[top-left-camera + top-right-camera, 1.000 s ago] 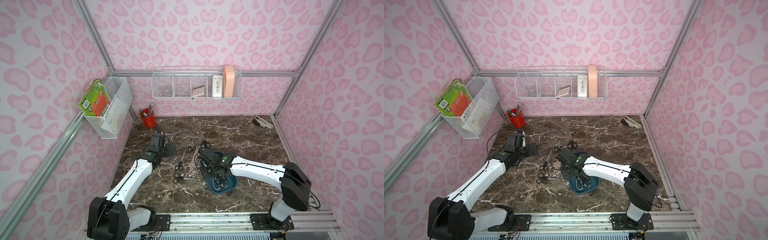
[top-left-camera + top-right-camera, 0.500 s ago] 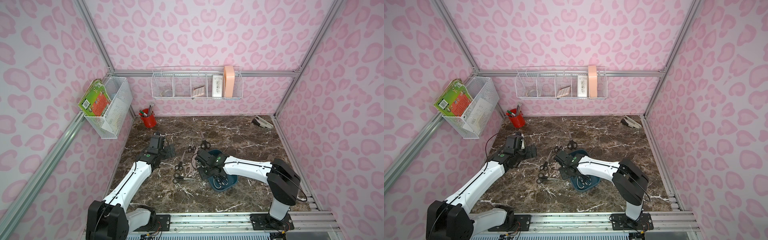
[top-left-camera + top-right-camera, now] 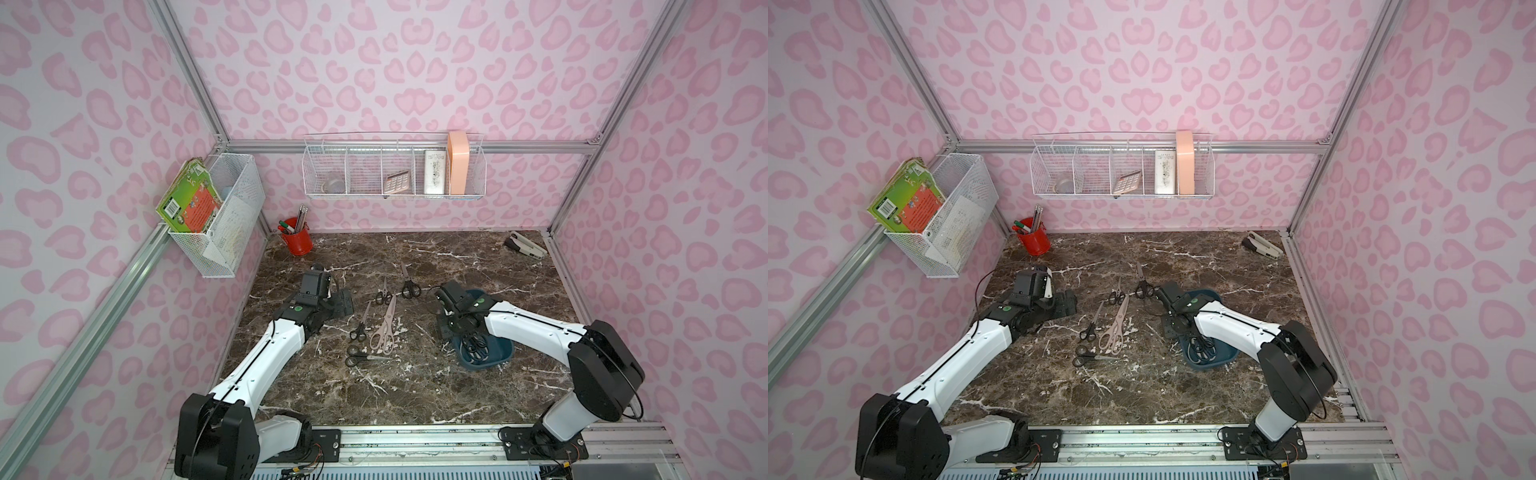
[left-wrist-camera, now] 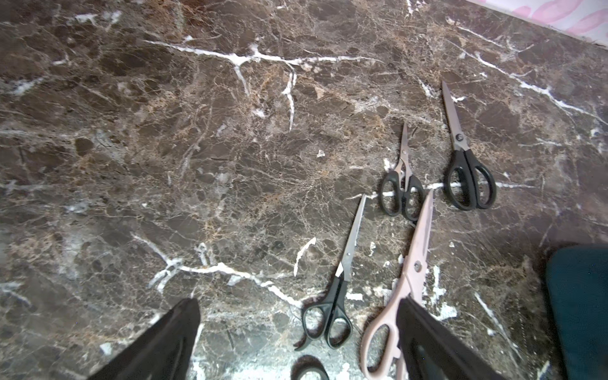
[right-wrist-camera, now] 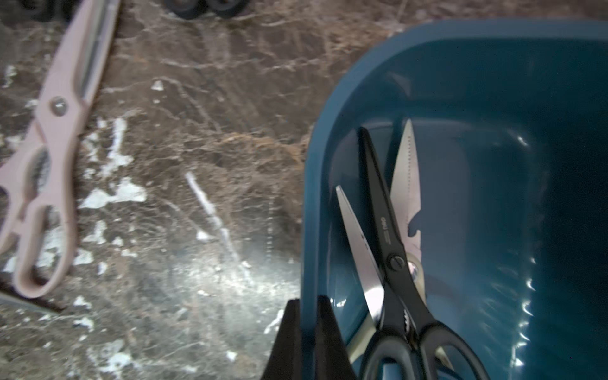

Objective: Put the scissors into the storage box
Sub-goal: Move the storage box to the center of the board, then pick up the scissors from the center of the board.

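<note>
Right claw (image 5: 307, 301) just clamped box (image 5: 493, 82) rim; left claw (image 4: 297, 301) apart, idle. Likely soon releasing box to reach for remaining scissors (image 3: 384, 328).

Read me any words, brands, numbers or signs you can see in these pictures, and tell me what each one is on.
"deli", small and sideways, so probably: on the blade of the black scissors lying in the storage box; the finer print beside it is unreadable.
Green book: cover print and barcode too small to read.
Calculator: keys too small to read.
White pack: print too small to read.
</note>
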You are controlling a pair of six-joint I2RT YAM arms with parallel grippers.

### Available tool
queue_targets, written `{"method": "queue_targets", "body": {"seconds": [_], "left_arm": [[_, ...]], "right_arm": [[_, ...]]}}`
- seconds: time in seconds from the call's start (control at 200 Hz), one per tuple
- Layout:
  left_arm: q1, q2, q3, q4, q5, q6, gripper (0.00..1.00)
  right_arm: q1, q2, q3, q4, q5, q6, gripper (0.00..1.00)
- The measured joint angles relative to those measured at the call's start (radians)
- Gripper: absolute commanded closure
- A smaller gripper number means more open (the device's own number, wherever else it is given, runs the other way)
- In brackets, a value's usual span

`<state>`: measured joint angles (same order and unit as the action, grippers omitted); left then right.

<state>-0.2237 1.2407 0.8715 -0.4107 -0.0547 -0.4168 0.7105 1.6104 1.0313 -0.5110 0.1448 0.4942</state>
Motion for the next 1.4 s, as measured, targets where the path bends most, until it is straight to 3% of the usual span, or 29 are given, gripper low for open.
{"method": "queue_targets", "body": {"seconds": [0.2,0.335,0.425,0.62,0.745,0.94,1.4], "left_arm": [[-0.004,0.038,0.005,0.0,0.06,-0.026,0.02],[-0.004,0.039,0.005,0.0,0.069,-0.029,0.02],[-0.005,0.039,0.005,-0.001,0.068,-0.029,0.02],[-0.003,0.06,0.042,-0.007,0.06,-0.018,0.02],[0.002,0.091,0.075,-0.006,0.06,0.0,0.02],[0.009,0.137,0.095,0.016,0.061,0.008,0.02],[0.013,0.146,0.073,0.035,0.063,0.004,0.02]], "right_arm": [[-0.131,0.022,0.005,0.026,-0.004,-0.084,1.0],[-0.155,0.043,0.019,0.045,-0.01,-0.109,0.74],[-0.156,0.059,0.037,0.042,-0.016,-0.124,0.64],[-0.148,0.052,0.138,-0.003,-0.01,-0.105,0.57],[-0.102,0.077,0.246,-0.033,-0.006,-0.103,0.56],[-0.023,0.252,0.443,-0.039,-0.034,-0.085,0.56],[-0.001,0.625,0.811,-0.081,-0.044,-0.072,0.67]]}}
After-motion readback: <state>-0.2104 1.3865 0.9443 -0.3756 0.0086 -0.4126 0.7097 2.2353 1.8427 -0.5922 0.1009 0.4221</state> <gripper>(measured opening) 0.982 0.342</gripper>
